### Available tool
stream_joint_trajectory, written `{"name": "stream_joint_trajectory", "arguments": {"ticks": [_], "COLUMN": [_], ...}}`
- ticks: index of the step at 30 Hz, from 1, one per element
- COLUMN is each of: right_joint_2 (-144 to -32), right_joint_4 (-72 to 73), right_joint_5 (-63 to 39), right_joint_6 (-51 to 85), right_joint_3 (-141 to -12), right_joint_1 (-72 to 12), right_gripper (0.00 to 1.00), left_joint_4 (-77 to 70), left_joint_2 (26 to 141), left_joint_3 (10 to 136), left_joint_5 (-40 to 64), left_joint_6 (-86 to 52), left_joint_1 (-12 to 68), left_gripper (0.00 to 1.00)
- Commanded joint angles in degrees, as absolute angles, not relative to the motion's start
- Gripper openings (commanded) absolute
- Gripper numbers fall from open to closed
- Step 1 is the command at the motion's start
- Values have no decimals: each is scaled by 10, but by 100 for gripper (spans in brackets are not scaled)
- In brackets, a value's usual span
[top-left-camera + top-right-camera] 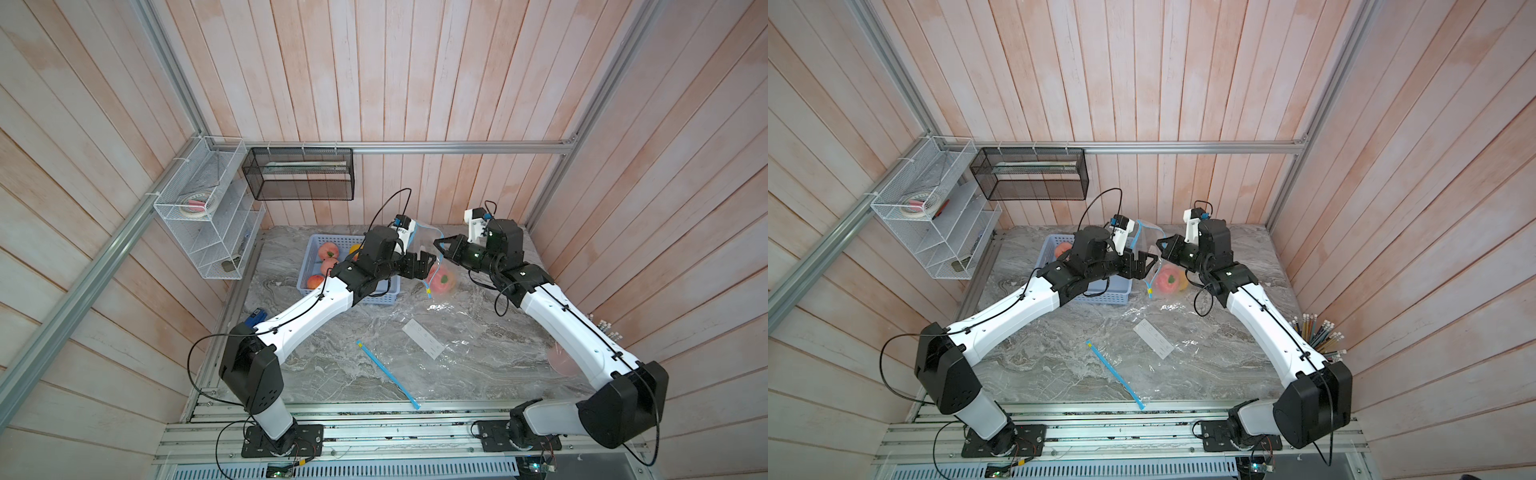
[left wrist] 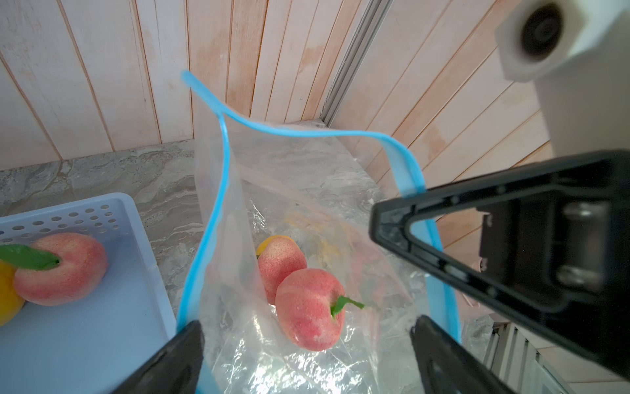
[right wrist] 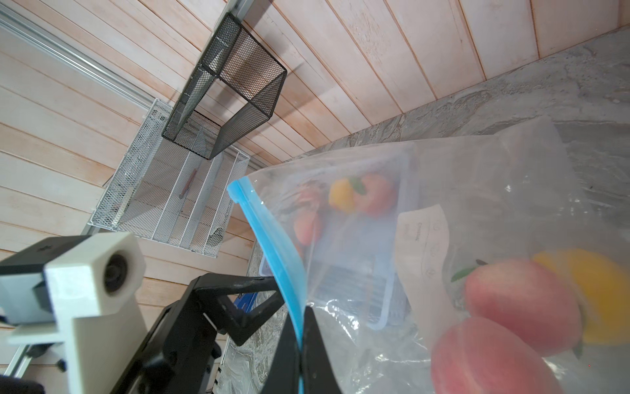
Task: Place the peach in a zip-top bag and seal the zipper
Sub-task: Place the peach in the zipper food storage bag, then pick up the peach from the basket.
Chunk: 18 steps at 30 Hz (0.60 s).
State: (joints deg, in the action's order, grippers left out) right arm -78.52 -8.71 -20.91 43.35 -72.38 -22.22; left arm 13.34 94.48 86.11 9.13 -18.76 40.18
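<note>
In both top views the peach lies inside the zip-top bag, mid-frame, just below both arms' fingers.

Left wrist: left fingers spread apart, peach beyond them.

Right wrist: right fingers clamped on the bag's zipper.

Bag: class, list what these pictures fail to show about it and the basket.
- Yellow fruit in the bag: left wrist view, mostly behind a peach.
- Basket: both top views, left arm covers much of it.
- Label print: right wrist view, blurred.
</note>
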Motion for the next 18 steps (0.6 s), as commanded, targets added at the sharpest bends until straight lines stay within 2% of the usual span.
{"name": "stream_joint_trajectory", "arguments": {"ticks": [1, 9, 18], "right_joint_2": [-771, -784, -796], "right_joint_4": [-80, -172, -320], "right_joint_5": [-208, -169, -81], "right_joint_6": [432, 367, 290], "right_joint_3": [-721, -807, -932], "right_joint_1": [-210, -111, -41], "right_gripper": [0, 0, 0], "left_joint_4": [119, 86, 141], "left_joint_2": [890, 797, 816], "left_joint_3": [860, 745, 691], "left_joint_5": [95, 82, 42], "left_joint_6": [-199, -241, -254], "left_joint_1": [391, 301, 233], "left_gripper": [98, 100, 100]}}
